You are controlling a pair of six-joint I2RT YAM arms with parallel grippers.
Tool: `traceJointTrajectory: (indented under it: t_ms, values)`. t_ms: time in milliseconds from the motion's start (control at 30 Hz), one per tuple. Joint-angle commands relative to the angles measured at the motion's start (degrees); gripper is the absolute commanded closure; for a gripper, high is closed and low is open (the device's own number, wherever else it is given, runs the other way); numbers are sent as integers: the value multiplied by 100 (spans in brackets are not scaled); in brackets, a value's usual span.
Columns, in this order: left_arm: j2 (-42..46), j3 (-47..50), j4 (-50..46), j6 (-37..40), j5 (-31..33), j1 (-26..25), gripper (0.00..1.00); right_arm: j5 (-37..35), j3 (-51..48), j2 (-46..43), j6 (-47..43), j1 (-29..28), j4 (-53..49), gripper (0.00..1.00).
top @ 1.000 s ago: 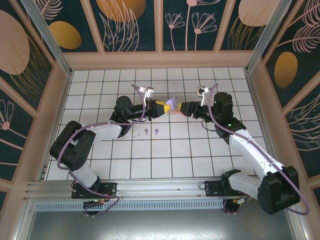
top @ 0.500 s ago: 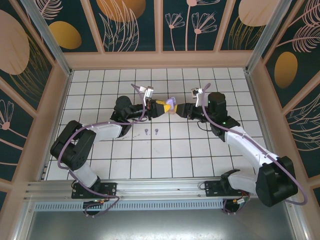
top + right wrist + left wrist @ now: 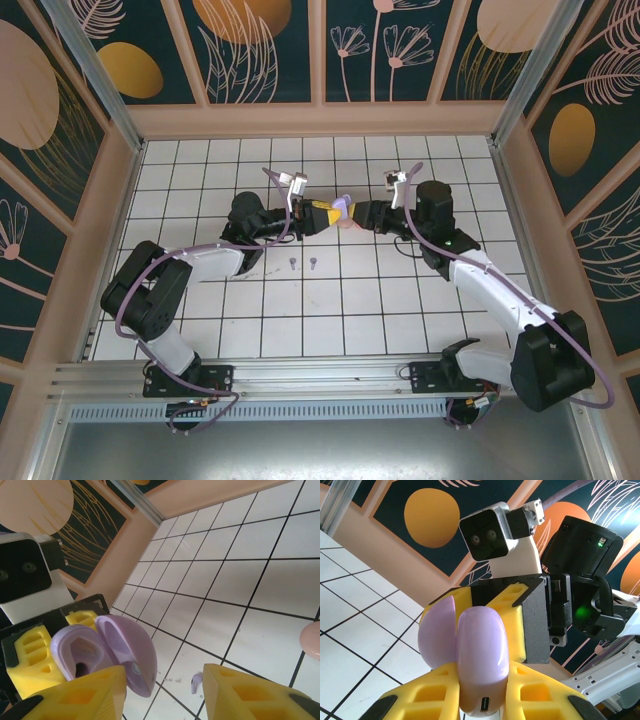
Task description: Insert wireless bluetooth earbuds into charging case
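The left gripper (image 3: 325, 213) is clamped on the open lilac charging case (image 3: 480, 650), over the middle of the tiled bench (image 3: 400, 300). The right gripper (image 3: 164, 682) faces the case from the right, jaws apart and empty. Two lilac earbuds (image 3: 292, 264) lie on the bench, nearer and slightly left of the case.

The right gripper (image 3: 162, 680) holds its yellow jaws apart, with open air between them and white tiled floor (image 3: 240, 580) beyond. At one jaw's tip, a lilac egg-shaped plastic charging case (image 3: 107, 647), lid open, reaches partly into the gap, clamped in the left gripper (image 3: 325, 213). Under the gap lies a tiny lilac stemmed earbud (image 3: 196, 682). A pink rounded object (image 3: 312, 639) lies past the other jaw.
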State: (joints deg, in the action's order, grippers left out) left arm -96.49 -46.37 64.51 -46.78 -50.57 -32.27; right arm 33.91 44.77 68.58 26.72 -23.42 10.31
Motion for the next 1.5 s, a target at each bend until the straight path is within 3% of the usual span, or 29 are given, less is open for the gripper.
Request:
traceJointTrajectory:
  t_ms: [0, 400, 733, 967, 1100, 1333, 1467]
  values:
    - [-36, -92, 345, -61, -101, -25, 100, -27, 193, 135, 50, -32, 235, 57]
    - [-44, -123, 352, -85, -86, -25, 100, 107, 235, 338, 86, -84, 337, 63]
    - [-81, -53, 434, -139, -77, -25, 100, 186, 452, 361, 48, -144, 255, 100]
    - [-87, -5, 264, -25, 177, -24, 59, -47, 451, 310, 45, -137, 52, 100]
    - [29, -17, -206, 309, 468, -25, 44, -360, 453, 241, -67, -128, -251, 100]
    - [508, -153, -1569, 1274, 741, 147, 33, -816, 470, 78, -408, -80, -841, 100]
    - [748, -578, -3013, 2213, 610, 294, 28, -1092, 571, 92, -931, -88, -1311, 100]
